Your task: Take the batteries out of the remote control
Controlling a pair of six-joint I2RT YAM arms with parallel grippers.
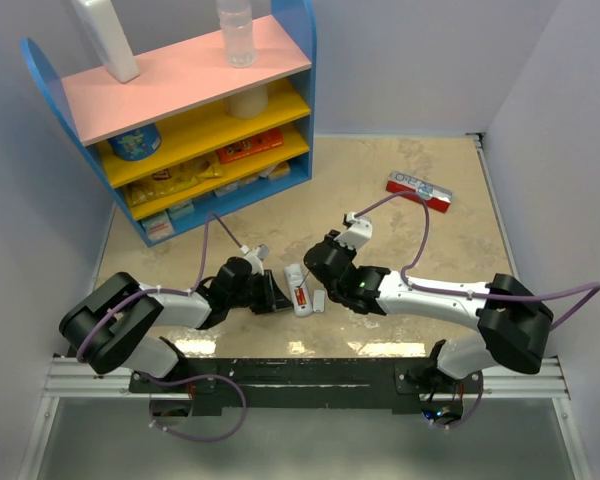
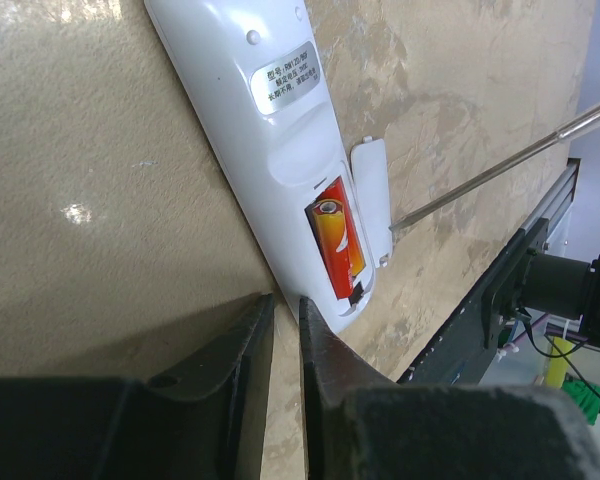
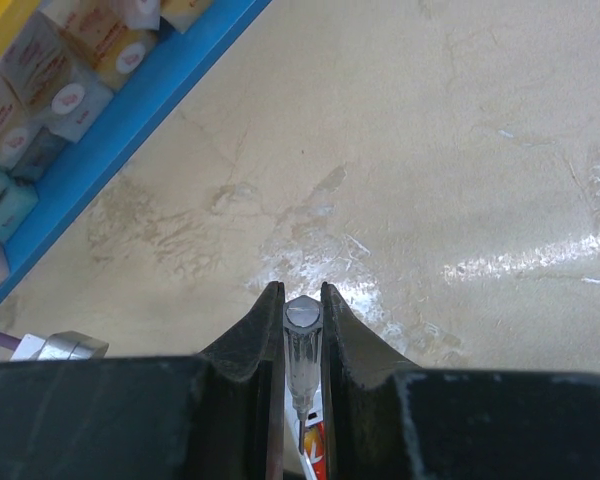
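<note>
remote control top cut off | batteries partly hidden | tool tip hidden

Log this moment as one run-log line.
stage: prying | remote control: back up, bay open | batteries: in bay | cover: off, beside | right gripper: holds screwdriver | left gripper: shut, empty

I count two arms, each with one gripper: left, right. One remote lies near, between them, with one cover just beside it. I can make out two batteries in its bay. One red-and-white box sits far right, one shelf far left.
</note>
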